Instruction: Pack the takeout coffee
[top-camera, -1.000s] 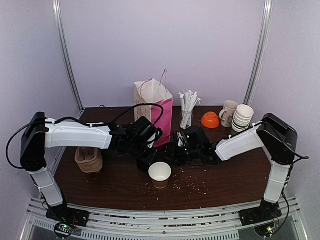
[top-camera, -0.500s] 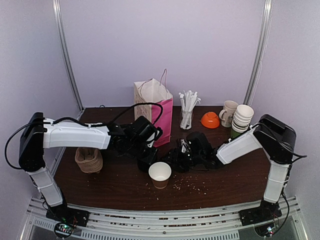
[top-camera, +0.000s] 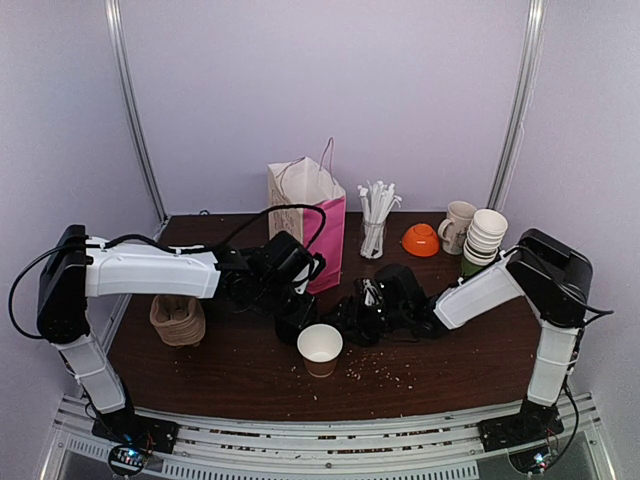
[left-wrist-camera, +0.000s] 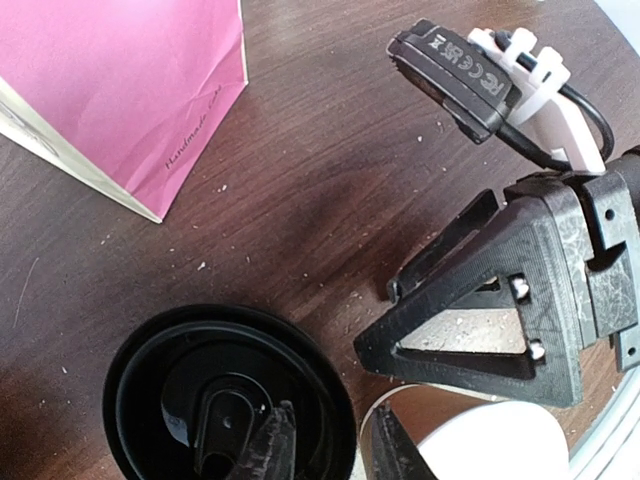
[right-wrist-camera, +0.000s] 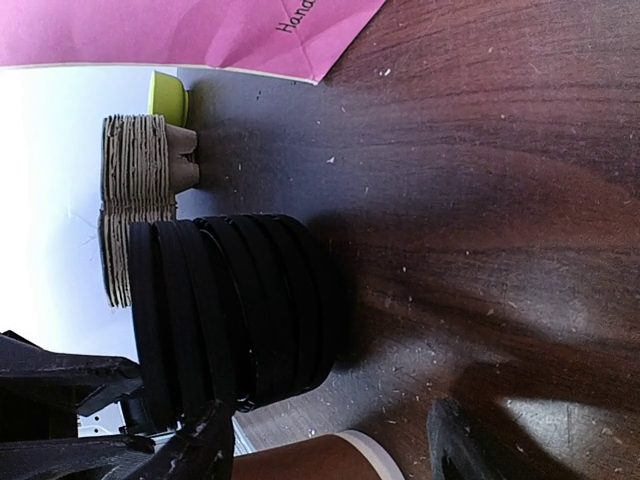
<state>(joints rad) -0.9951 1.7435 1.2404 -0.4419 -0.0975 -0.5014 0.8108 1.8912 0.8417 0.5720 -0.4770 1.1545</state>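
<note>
Near the front middle of the dark table (top-camera: 460, 350), the takeout coffee cup (top-camera: 320, 346) stands upright and open-topped, brown outside and white inside, with crumbs (top-camera: 385, 372) scattered to its right. Just beside it sits a stack of black lids (left-wrist-camera: 190, 390). The left gripper (left-wrist-camera: 330, 412) hangs over that stack with one finger inside the top lid's well and the other outside its rim, next to the cup; the fingers stand a little apart, and whether they pinch the rim cannot be told. The right gripper (right-wrist-camera: 328, 410) reaches in low from the other side, its jaws spread wide and holding nothing, the cup's rim showing between them at the bottom edge of its wrist view. Behind the lids stands a pink paper bag (top-camera: 322, 232), and a stack of pulp cup carriers (top-camera: 178, 320) sits to the left. Along the back are a glass of white straws (top-camera: 374, 225), an orange bowl (top-camera: 421, 240), a beige mug (top-camera: 457, 226) and a stack of white cups (top-camera: 486, 238).
</note>
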